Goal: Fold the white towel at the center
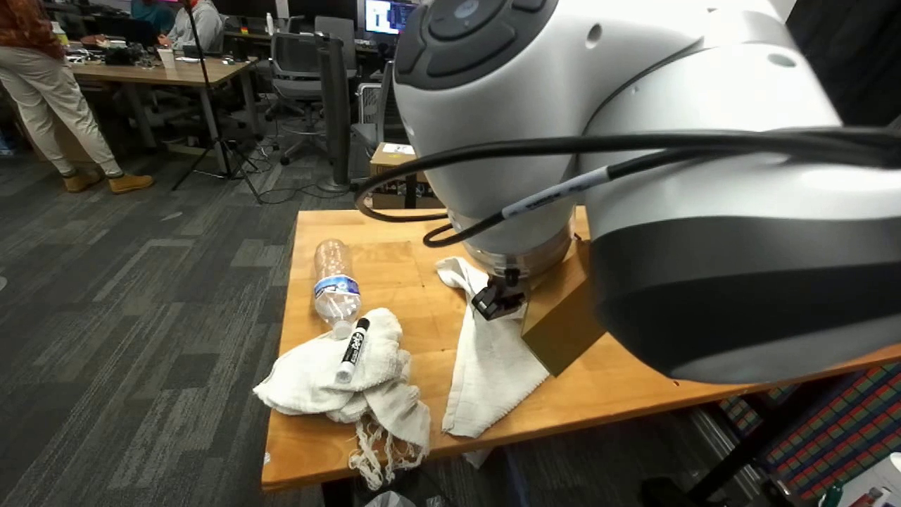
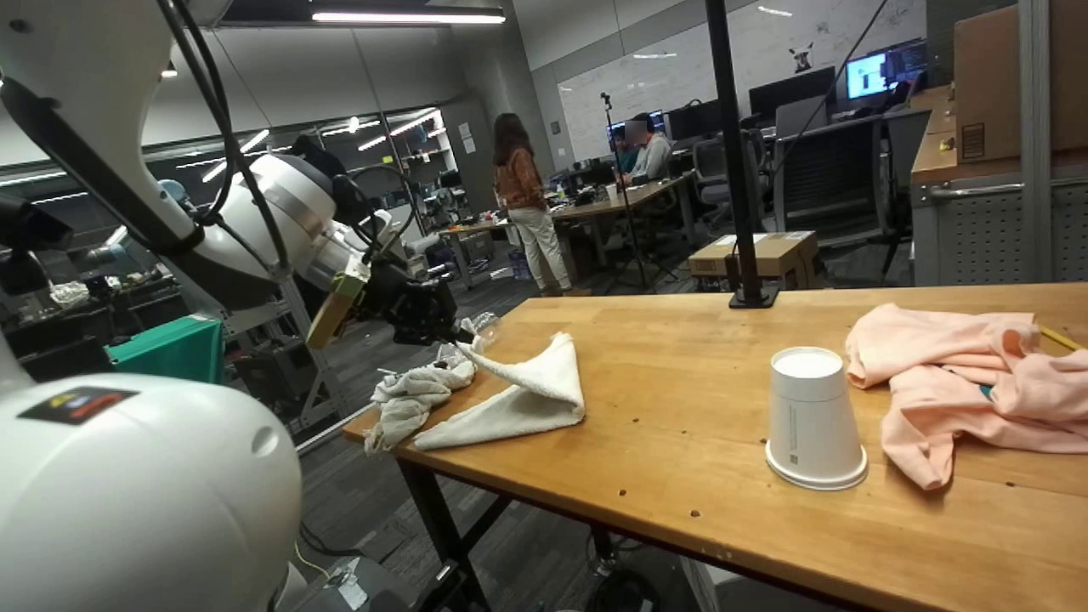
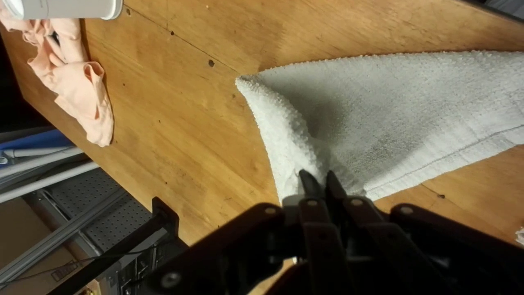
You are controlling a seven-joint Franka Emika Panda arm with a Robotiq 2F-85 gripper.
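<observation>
The white towel (image 1: pixel 493 373) lies on the wooden table in both exterior views, partly bent over on itself. In an exterior view, one part of the towel (image 2: pixel 527 399) rises from the table up to my gripper (image 2: pixel 461 338). In the wrist view, the gripper (image 3: pixel 319 175) has its fingertips close together with the towel (image 3: pixel 409 102) pinched between them. A fold runs from the fingertips to a corner on the table. The fingers hide the pinched edge. In an exterior view, the arm and a gold block on the wrist cover part of the towel.
A crumpled off-white cloth (image 1: pixel 317 380) with a black marker (image 1: pixel 354 348) on it lies beside the towel, near a plastic bottle (image 1: pixel 334 274). A white cup (image 2: pixel 812 421) and a peach cloth (image 2: pixel 943 357) are farther along the table. A black post (image 2: pixel 748 293) stands at its edge.
</observation>
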